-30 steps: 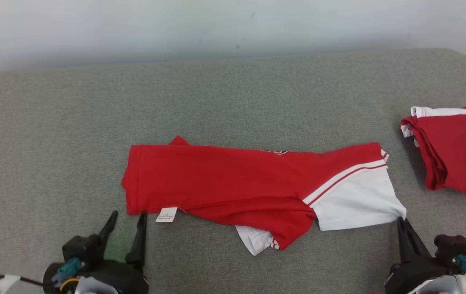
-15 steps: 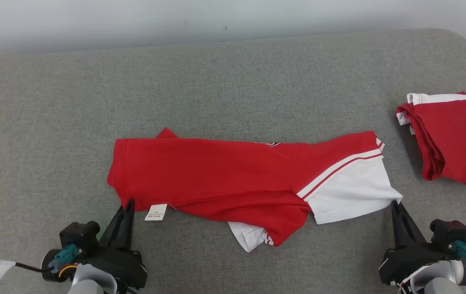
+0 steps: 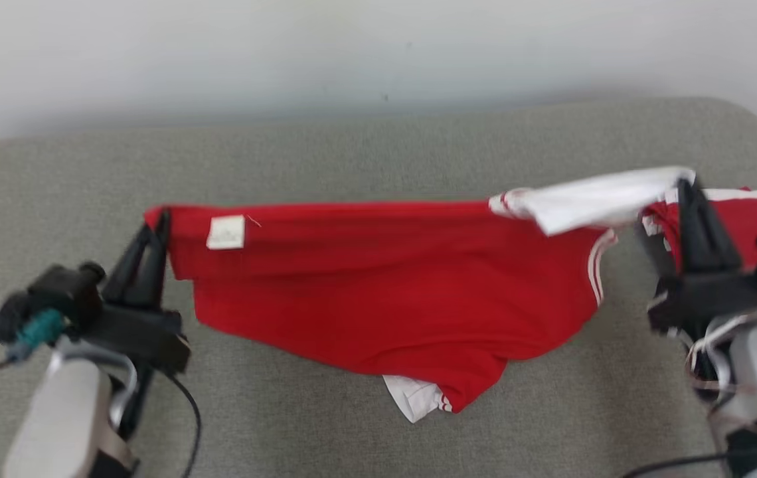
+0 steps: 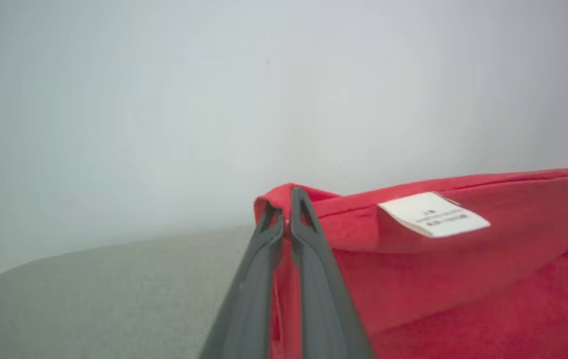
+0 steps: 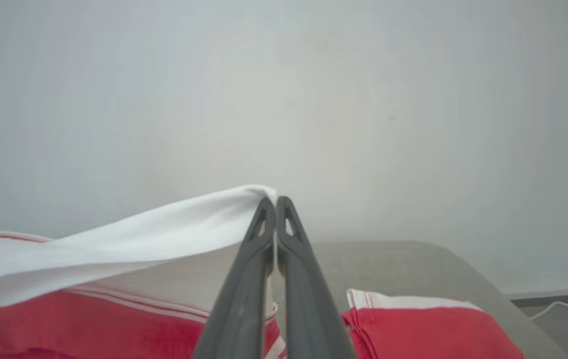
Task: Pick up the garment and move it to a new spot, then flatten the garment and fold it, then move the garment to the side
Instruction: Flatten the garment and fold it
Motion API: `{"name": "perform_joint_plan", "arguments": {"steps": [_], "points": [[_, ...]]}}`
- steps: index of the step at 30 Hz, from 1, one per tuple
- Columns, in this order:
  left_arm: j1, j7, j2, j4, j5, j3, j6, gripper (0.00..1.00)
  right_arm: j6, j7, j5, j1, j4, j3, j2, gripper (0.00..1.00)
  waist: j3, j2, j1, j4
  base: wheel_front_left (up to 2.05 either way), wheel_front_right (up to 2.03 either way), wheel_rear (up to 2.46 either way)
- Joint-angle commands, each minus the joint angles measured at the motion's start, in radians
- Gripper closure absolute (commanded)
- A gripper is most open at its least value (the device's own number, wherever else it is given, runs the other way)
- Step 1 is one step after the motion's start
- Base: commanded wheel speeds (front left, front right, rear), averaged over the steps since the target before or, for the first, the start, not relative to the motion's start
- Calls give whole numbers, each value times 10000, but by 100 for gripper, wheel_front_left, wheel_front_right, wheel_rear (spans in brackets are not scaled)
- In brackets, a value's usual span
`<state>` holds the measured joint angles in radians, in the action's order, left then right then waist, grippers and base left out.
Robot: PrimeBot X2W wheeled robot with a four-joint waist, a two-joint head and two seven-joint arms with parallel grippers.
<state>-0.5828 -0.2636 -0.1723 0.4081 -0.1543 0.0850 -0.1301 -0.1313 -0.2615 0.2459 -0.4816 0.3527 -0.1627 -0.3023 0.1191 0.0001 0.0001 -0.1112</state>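
As left pincer and right pincer grip, garment spans between.

Before me lies a broad grey woven-fabric cushion with a rounded far corner, backed by a plain pale wall; light seems soft

Left gripper, two long dark-grey fingers, pinched tight on top corner of red soft-fabric garment; cloth folds over the tips. White rectangular sewn-in label on garment, just R of gripper tips, print too small to read. Grey woven cushion surface L of gripper, lower down. Pale blank wall behind & above gripper.
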Motion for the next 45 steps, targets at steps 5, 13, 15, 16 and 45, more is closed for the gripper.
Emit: {"name": "perform_joint_plan", "arguments": {"steps": [5, 13, 15, 16, 45], "points": [[-1472, -11, -922, 244, 260, 559, 7, 100, 11, -46, -22, -1739, 135, -484, -602, 100, -653, -1, -1, 266, 0, 0, 0], [-8168, -8, -2161, 2201, 1650, 2077, 236, 100, 13, -25, -1731, -9508, 3092, 70, -1132, 100, 2351, -1, -1, 382, 0, 0, 0], [-8456, -7, -2172, 2128, 1744, 2137, 265, 100, 13, -25, -2022, -9995, 3272, 322, -1021, 100, 2543, -1, -1, 371, 0, 0, 0], [-8681, -7, -2184, 2074, 1781, 2139, 310, 100, 13, -23, -2315, -10362, 3409, 483, -924, 100, 2702, -1, -1, 339, 0, 0, 0], [-1372, -6, -854, -861, 184, 56, 876, 100, 27, -23, 500, -2305, 1147, 328, -1930, 100, 2164, -1, -1, 703, 0, 0, 0]]}}
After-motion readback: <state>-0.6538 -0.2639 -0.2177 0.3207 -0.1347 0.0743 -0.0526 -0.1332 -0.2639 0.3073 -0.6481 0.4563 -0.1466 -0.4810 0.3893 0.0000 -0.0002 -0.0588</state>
